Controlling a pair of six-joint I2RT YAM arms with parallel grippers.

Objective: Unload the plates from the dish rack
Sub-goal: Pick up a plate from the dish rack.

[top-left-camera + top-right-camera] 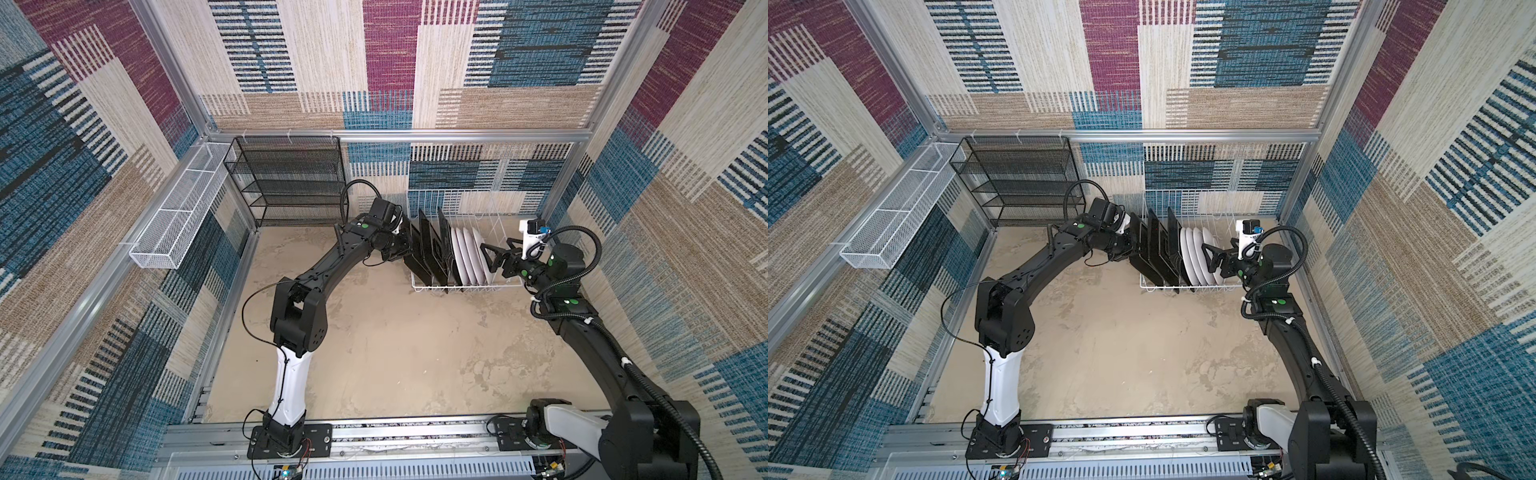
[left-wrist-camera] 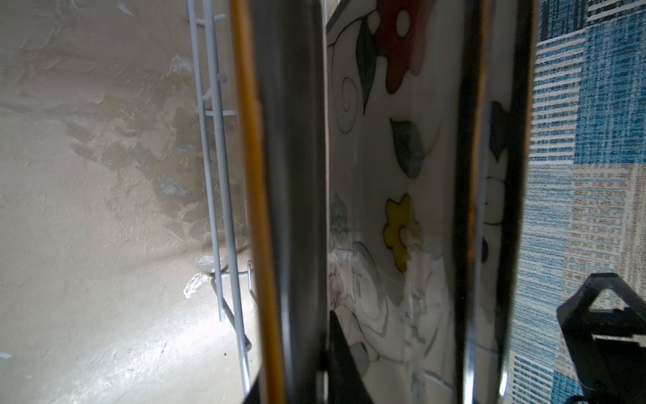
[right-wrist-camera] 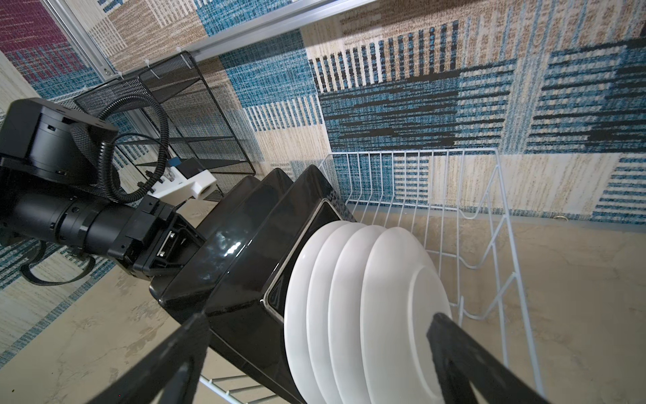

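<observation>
The bench (image 1: 374, 353) below both pairs of fingers looks hard, so anything dropped on it would probably chip. The rack (image 1: 457, 198) stands between the two grippers, and its load stands on edge in it, leaning and packed close. Nearest the left gripper (image 1: 400, 246) are the square plates (image 1: 430, 245), glossy black on one side and painted cream on the other. They look like glazed ceramic, so I judge them stiff, fairly heavy, slick and brittle. The left fingers are closed on the rim of the end plate (image 2: 293, 175), with one finger (image 2: 337, 353) sitting in the narrow gap beside it. A rim pinch leaves most of that weight hanging beyond the fingertips, so a shallow bite could let it swing or slip. Four round plates (image 3: 367, 297) sit just ahead of the right gripper (image 1: 488, 259). Its fingers stand wide apart, holding nothing, on either side of the last one's white back. These look thinner and lighter. The upper rim is the place to hold, one finger on the back and the other eased into the tight gap. The lift should go straight up out of the slot.
</observation>
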